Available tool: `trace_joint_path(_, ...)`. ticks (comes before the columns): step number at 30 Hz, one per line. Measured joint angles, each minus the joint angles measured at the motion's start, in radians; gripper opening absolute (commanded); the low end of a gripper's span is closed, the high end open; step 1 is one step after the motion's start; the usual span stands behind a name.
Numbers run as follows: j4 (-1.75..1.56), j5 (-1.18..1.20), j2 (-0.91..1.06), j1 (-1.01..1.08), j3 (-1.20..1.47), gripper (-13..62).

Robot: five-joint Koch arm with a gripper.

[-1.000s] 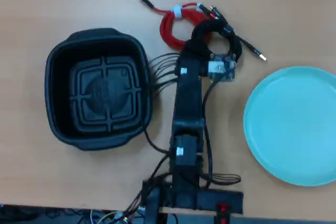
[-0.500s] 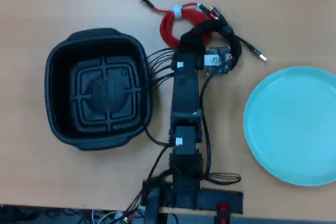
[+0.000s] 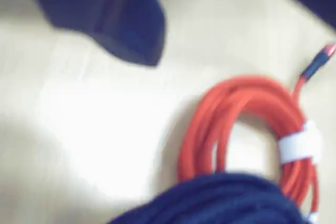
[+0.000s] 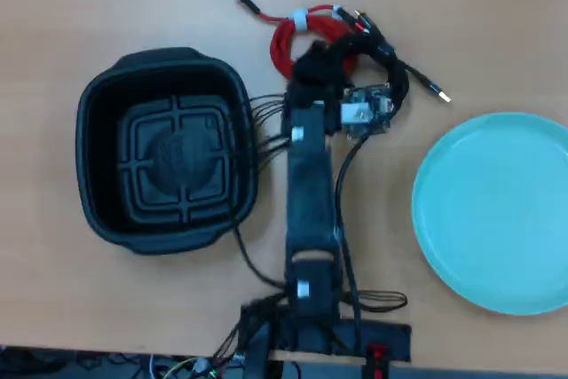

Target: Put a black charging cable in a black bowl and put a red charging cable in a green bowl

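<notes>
The red charging cable (image 4: 286,42) lies coiled at the table's top centre, its white band (image 4: 298,19) on the upper side. In the wrist view the red charging cable (image 3: 239,121) fills the right half, with its band (image 3: 299,144) at the right. The black charging cable (image 4: 390,73) overlaps the red coil's right side; it shows as a blurred dark mass (image 3: 226,200) along the wrist view's bottom edge. My gripper (image 4: 311,58) hangs over the red coil's lower right part. My gripper (image 3: 236,35) appears open, with one dark fingertip (image 3: 131,30) at the upper left and nothing held.
The black bowl (image 4: 98,122) stands left of the arm, the green bowl (image 4: 497,210) at the right; nothing lies in either. The arm's base (image 4: 311,330) and loose wires (image 4: 266,122) sit at the bottom centre, the wires close to the black bowl's right rim.
The arm has stretched further up the table and its head has swung left, from over the black coil toward the red coil. Neither cable has moved.
</notes>
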Motion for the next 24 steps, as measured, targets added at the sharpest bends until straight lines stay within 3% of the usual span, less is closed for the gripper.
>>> trace_joint_path(9, 0.054, 0.198, 0.005, 0.098, 0.005, 52.6)
trace_joint_path(16, 0.046, 0.156, 0.005, 0.222, 0.123, 52.6)
trace_joint_path(24, -0.046, 0.129, -0.064, 0.198, 0.152, 52.4)
